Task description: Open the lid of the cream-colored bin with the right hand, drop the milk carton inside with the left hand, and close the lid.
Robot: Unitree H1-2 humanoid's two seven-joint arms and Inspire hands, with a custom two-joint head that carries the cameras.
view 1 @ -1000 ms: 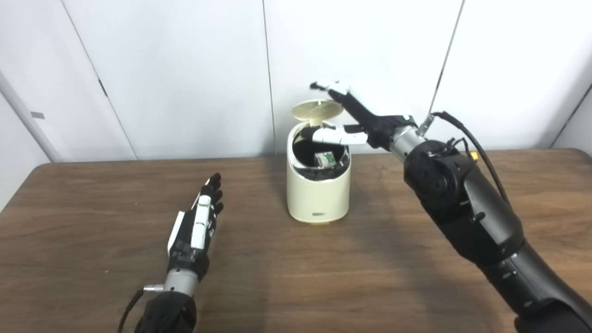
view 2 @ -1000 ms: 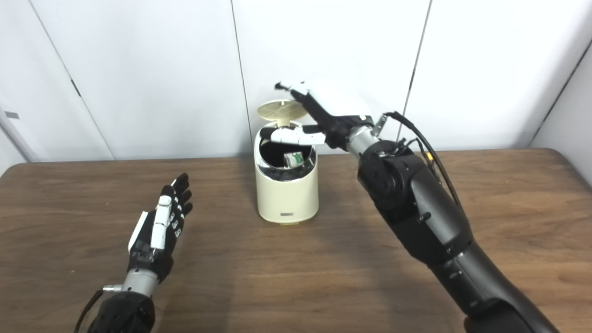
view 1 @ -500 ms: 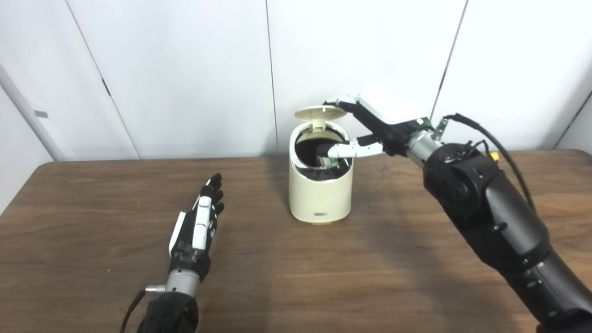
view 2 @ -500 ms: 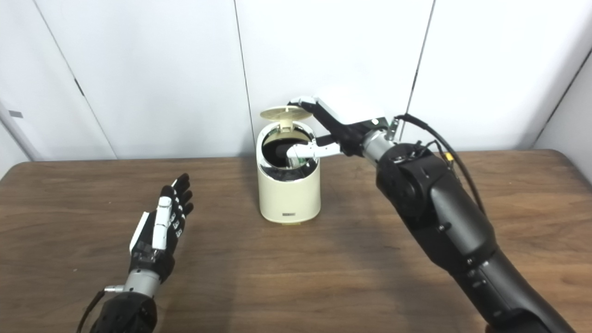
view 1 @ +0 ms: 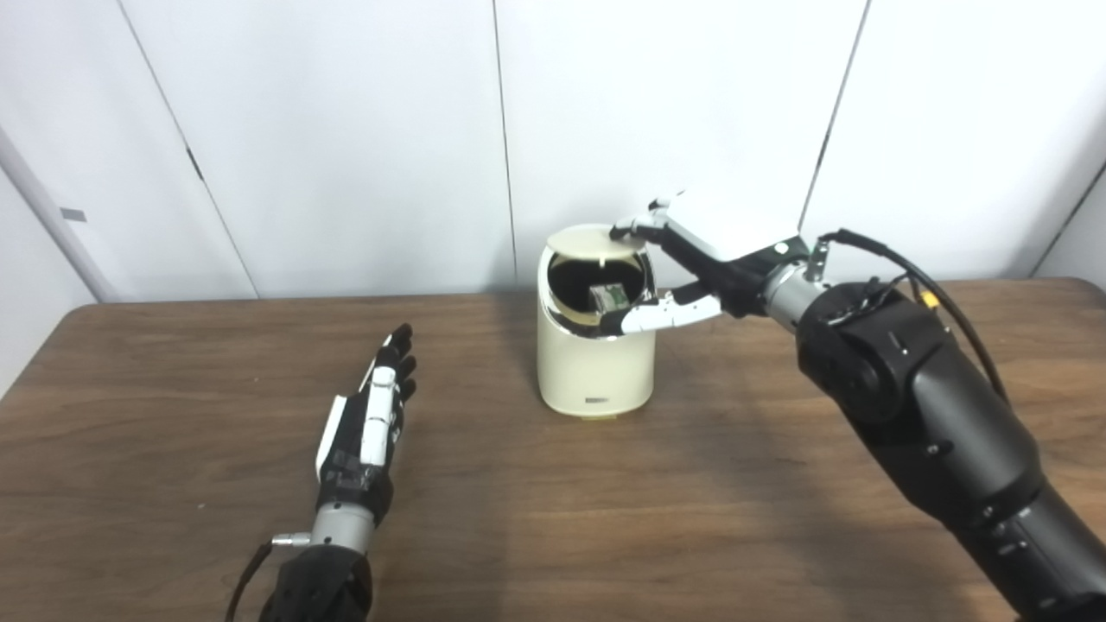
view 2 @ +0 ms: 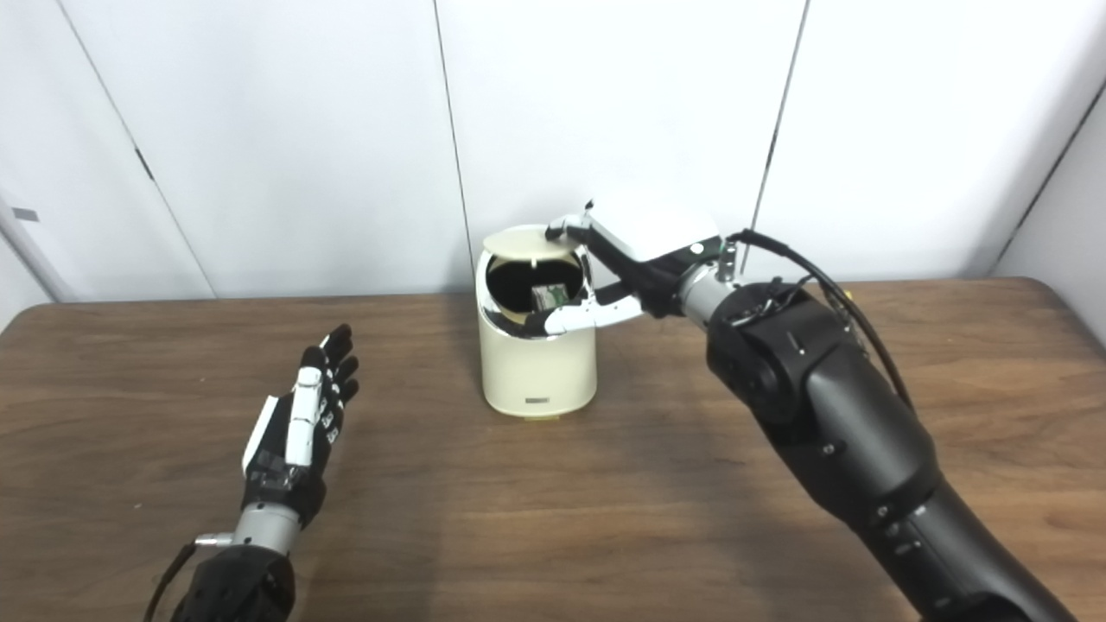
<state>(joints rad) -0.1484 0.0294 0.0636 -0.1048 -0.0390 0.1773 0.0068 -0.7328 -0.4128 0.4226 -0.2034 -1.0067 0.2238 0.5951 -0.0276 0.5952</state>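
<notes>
The cream-colored bin point(view 1: 593, 363) stands at the middle back of the wooden table point(view 1: 553, 518). Its lid point(view 1: 591, 244) is tipped down, partly shut over the dark opening. The milk carton point(view 1: 609, 296) shows inside the bin, through the gap. My right hand point(view 1: 691, 259) is open, with fingers resting on the lid's top right edge and the thumb stretched across the bin's front rim. My left hand point(view 1: 367, 428) is held open and empty above the table, left of the bin, fingers pointing away. In the right eye view the bin point(view 2: 537, 358) and right hand point(view 2: 622, 259) look the same.
White wall panels point(view 1: 346, 130) stand close behind the table. The right forearm point(view 1: 907, 406) reaches in over the right half of the table. Bare wood lies between my left hand and the bin.
My right hand has come down and pushed the lid from upright to only partly shut. The thumb moved from over the opening to the front rim. The left hand has not moved.
</notes>
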